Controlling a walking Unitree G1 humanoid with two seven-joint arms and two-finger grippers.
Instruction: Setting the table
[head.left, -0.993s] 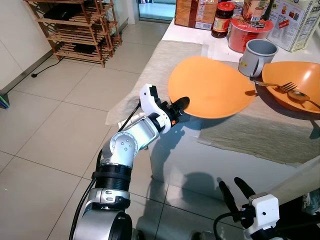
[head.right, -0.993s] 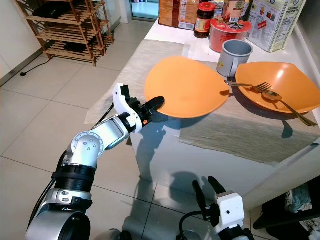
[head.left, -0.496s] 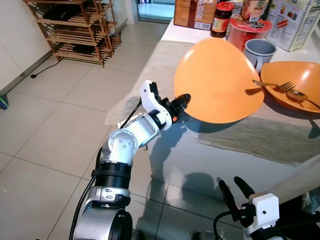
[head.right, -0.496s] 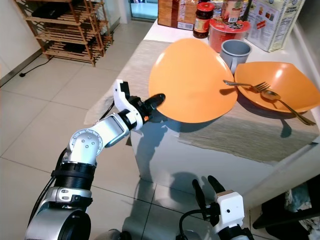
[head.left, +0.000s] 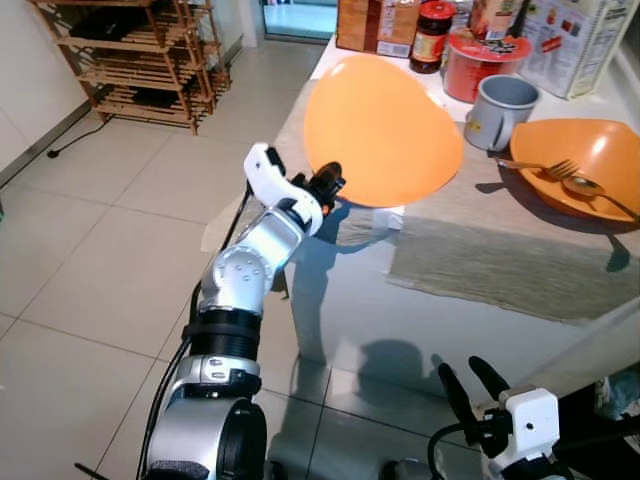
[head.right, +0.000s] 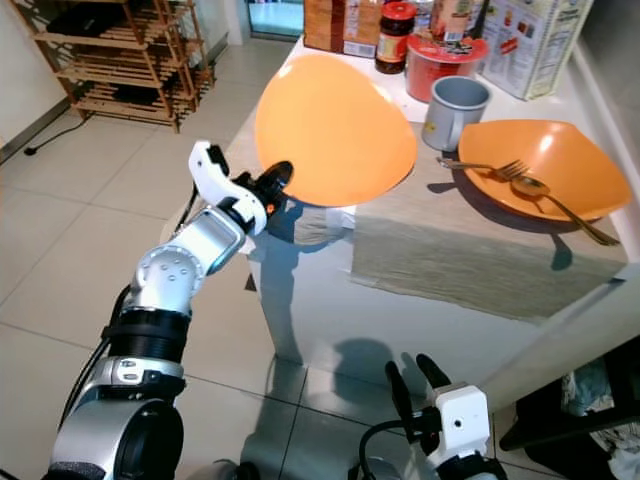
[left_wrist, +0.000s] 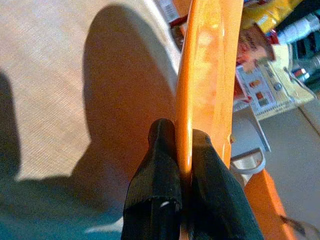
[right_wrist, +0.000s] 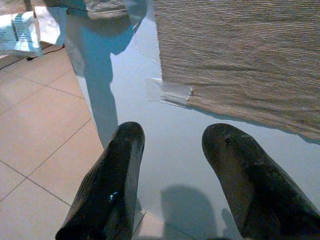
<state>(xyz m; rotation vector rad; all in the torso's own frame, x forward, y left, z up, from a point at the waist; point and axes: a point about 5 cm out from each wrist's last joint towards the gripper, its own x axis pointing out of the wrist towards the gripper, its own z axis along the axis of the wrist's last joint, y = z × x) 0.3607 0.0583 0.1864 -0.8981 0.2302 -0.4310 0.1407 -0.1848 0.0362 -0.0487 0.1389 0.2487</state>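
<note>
The left hand (head.left: 328, 186), pinching the orange plate (head.left: 380, 130) by its rim, has tipped it up and swung it leftward over the counter (head.left: 470, 290), not yet set down.

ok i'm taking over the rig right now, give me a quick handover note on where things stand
Left pincer: shut on the rim of an orange plate, held tilted in the air above the near left part of the table.
Right pincer: open, holding nothing, hanging low by the table edge.
On the table: a second orange plate on the right with a fork and a spoon on it, a grey mug beside it, placemats under them, food packages at the far end.
Done: one place looks set.
Left: lay the held plate flat on the near placemat, let go, then add cutlery and a mug for it.
</note>
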